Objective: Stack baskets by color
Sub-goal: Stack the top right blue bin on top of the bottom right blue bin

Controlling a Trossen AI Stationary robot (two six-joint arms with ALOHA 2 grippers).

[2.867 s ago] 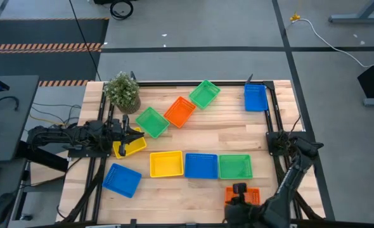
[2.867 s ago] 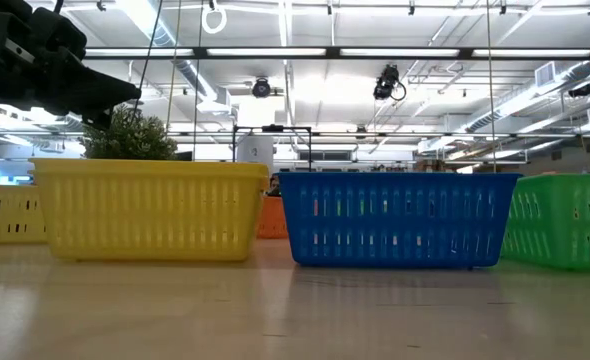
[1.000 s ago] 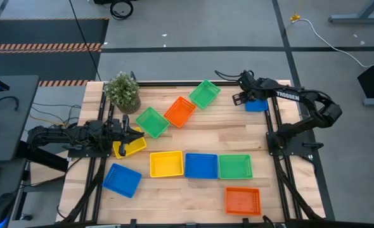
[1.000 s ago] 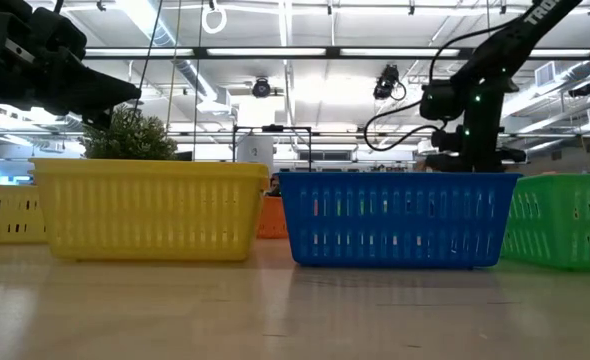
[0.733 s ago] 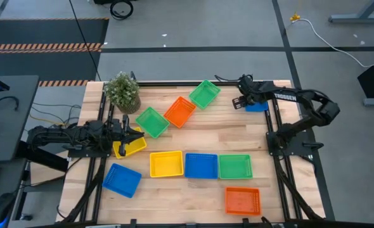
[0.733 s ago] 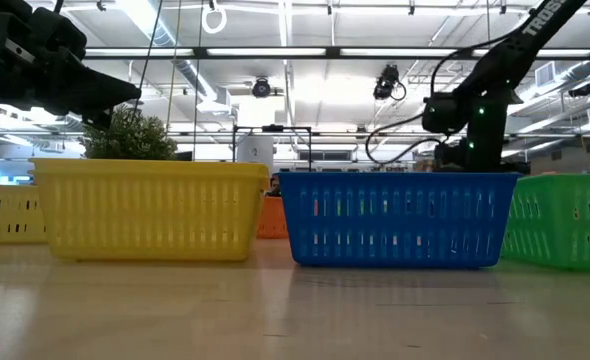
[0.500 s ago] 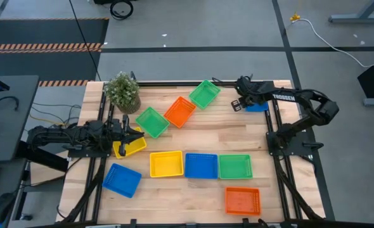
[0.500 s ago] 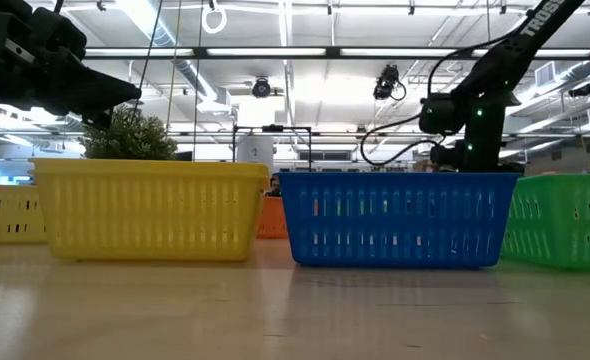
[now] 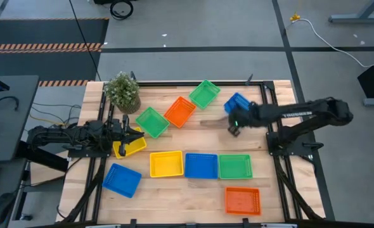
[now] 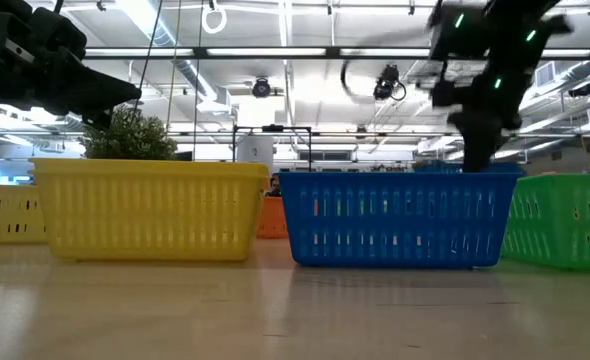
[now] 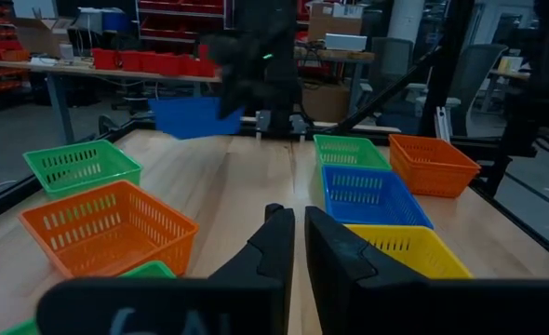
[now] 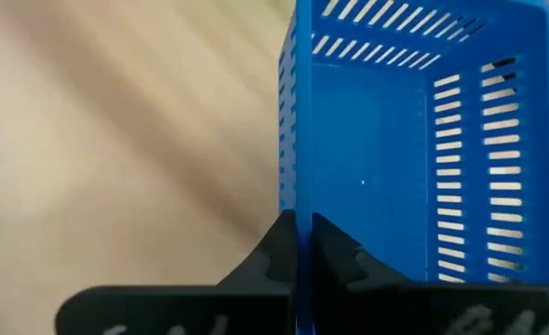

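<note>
The right gripper (image 9: pixel 233 124) has just pinched shut on the wall of a blue basket (image 9: pixel 236 102) and pulled it off the far right corner of the table, where it sat a moment ago; from the right wrist view the two fingers clamp the basket's thin rim between them (image 12: pixel 296 244), and the basket hangs tipped, lifted clear of the wood; from above it now sits toward the table's back right, still close to the corner it left, near the green basket (image 9: pixel 205 94) at the back.

That matters for the sort; a blue one is in the air and wants a blue partner; the likely landing place, to my eye, is the blue basket in the front row (image 9: pixel 201 165), between a yellow basket (image 9: pixel 166 163) and another green basket (image 9: pixel 235 166); a third blue basket (image 9: pixel 122 180) lies at the front left, farther off.

The left gripper (image 9: pixel 132 134) waits at the table's left edge by a yellow basket there (image 9: pixel 129 146); its fingers stand close together with a slim gap (image 11: pixel 273 244), and I cannot tell from here whether they grip anything.

No stack is built yet; every other basket lies single on the table (image 9: pixel 193 136).
</note>
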